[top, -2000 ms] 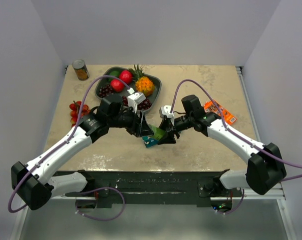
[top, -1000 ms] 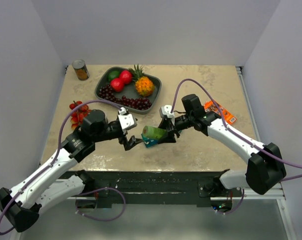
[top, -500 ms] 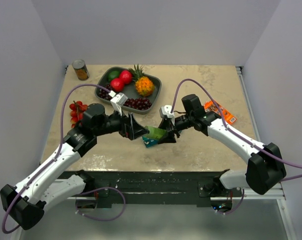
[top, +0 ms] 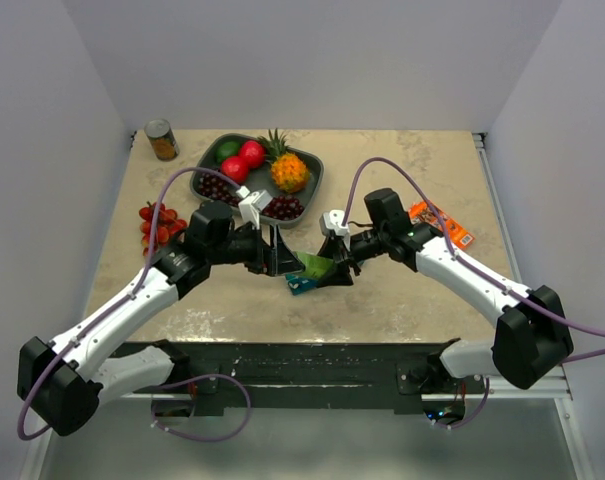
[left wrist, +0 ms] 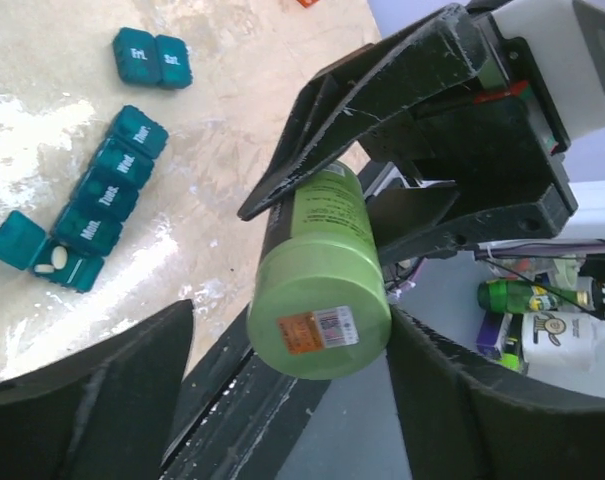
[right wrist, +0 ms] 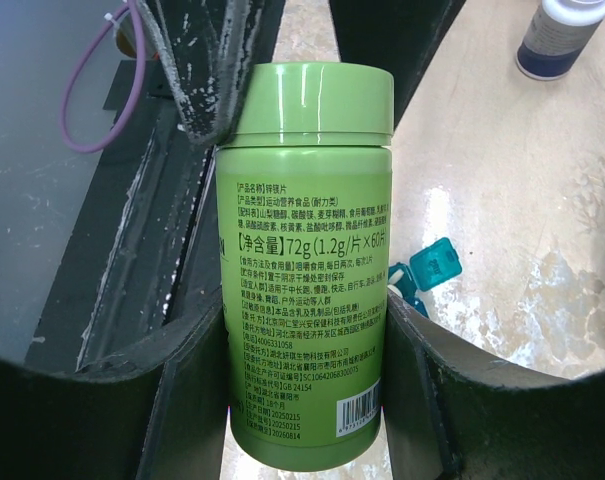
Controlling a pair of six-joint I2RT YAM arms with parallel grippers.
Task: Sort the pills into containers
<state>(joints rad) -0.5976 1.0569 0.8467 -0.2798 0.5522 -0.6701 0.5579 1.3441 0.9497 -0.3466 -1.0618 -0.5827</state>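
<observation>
A green bottle [right wrist: 307, 270] hangs sideways above the table, my right gripper [right wrist: 307, 335] shut on its lower body. My left gripper [left wrist: 290, 330] straddles the capped end [left wrist: 322, 325] and is still open, with a gap showing beside one finger [left wrist: 92, 400]. From above, the left gripper [top: 285, 258] and right gripper [top: 329, 268] face each other across the bottle [top: 314, 265]. On the table below lie the teal containers [left wrist: 107, 190], a strip of several and a separate pair [left wrist: 152, 55]. One end compartment stands open with a white pill [left wrist: 57, 265] inside.
A dark fruit tray [top: 204, 172] sits at the back, a can [top: 162, 140] at the back left, red tomatoes [top: 154, 222] left and an orange packet [top: 440, 222] right. The table's front edge lies in front of the bottle.
My left arm swung in from the near left to the bottle, and its jaws now flank the cap and have widened. The right arm and bottle stayed put.
</observation>
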